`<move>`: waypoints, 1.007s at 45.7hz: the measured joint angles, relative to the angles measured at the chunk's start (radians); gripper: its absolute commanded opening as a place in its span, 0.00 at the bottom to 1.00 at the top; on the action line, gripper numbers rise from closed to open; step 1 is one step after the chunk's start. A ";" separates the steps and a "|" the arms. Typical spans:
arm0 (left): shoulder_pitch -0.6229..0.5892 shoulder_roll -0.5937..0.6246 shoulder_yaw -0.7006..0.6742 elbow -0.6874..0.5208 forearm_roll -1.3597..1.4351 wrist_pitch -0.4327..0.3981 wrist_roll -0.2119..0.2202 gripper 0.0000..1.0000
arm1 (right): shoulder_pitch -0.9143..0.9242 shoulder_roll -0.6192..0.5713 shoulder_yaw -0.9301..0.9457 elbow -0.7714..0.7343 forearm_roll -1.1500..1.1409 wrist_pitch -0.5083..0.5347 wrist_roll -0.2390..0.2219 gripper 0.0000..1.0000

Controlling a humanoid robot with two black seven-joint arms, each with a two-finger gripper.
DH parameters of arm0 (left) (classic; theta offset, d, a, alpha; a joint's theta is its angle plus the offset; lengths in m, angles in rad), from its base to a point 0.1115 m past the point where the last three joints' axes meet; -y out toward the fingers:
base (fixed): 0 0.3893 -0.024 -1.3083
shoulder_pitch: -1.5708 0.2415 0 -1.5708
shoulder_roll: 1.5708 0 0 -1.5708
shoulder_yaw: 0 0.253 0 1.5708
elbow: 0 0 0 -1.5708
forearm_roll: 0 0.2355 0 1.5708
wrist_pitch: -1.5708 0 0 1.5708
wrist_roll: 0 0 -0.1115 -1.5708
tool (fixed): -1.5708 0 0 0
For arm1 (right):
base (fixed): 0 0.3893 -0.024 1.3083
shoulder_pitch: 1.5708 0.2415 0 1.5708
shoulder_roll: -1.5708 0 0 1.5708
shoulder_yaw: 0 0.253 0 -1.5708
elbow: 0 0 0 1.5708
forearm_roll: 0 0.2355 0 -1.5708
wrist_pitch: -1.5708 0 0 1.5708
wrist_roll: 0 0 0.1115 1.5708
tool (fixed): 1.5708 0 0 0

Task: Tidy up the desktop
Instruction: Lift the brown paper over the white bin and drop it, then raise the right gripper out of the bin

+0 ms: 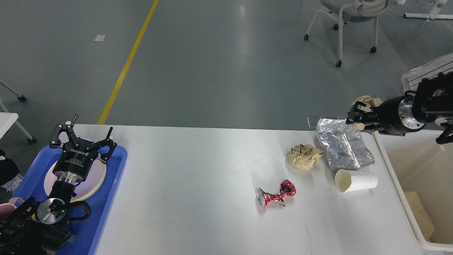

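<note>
The white desktop (198, 177) carries a crushed red can (275, 197), a crumpled tan paper ball (303, 156), a silver foil packet (342, 145) and a white paper cup (355, 180) lying on its side. My right gripper (358, 116) is shut on a second crumpled tan paper (368, 101) and holds it above the table's far right corner, near the bin. My left gripper (82, 135) is open and empty above the pink plate (97, 179) in the blue tray (109, 193).
A cream-white bin (400, 191) stands at the table's right edge with a tan piece inside (419, 212). A chair (348, 17) stands on the floor behind. A yellow floor line (125, 65) runs at the back left.
</note>
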 measured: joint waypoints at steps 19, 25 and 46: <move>0.000 0.000 0.000 0.000 0.000 0.000 0.000 0.98 | -0.681 -0.037 0.150 -0.706 0.236 -0.132 -0.007 0.00; 0.000 0.000 0.000 0.000 0.000 0.000 0.000 0.98 | -0.927 0.013 0.253 -0.989 0.316 -0.149 -0.012 0.00; 0.000 0.000 0.000 0.001 0.000 0.000 -0.001 0.98 | -1.174 0.114 0.444 -1.206 0.331 -0.242 -0.025 0.97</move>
